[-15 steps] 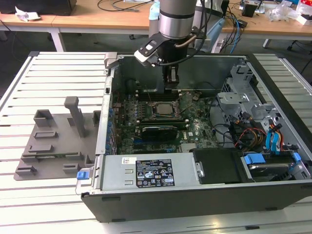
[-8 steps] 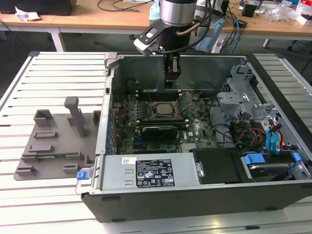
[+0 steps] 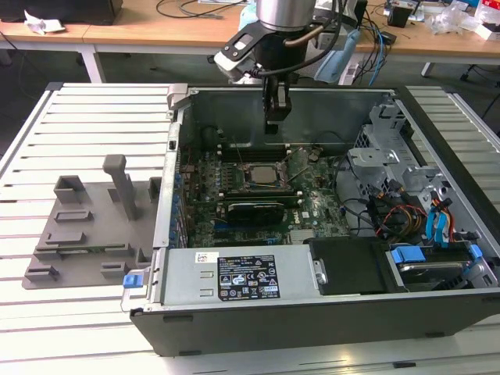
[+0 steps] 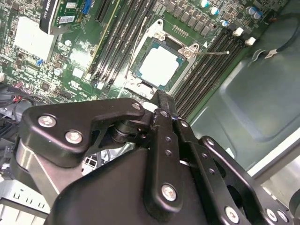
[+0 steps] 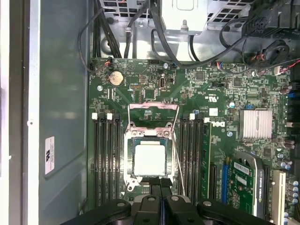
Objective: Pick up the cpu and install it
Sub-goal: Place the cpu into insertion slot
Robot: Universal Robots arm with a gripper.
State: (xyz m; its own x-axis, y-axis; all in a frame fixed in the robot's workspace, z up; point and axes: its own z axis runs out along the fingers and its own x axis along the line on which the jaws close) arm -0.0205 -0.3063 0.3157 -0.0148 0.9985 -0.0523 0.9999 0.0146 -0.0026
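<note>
Already the cpu (image 5: 149,160) lies in the socket (image 5: 149,129) inside the case (image 3: 312,105), tool (image 3: 273,125) clenched empty above.

My claw (image 5: 160,183) is matt black with silver screw heads. The cpu (image 5: 150,160) has a pale silver-grey top and a darker rim. The motherboard (image 5: 140,89) is dark green, striped by black memory slots (image 5: 107,159). The tray (image 3: 82,234) is plain grey. The worktop (image 3: 86,117) is white, ribbed in slats.
</note>
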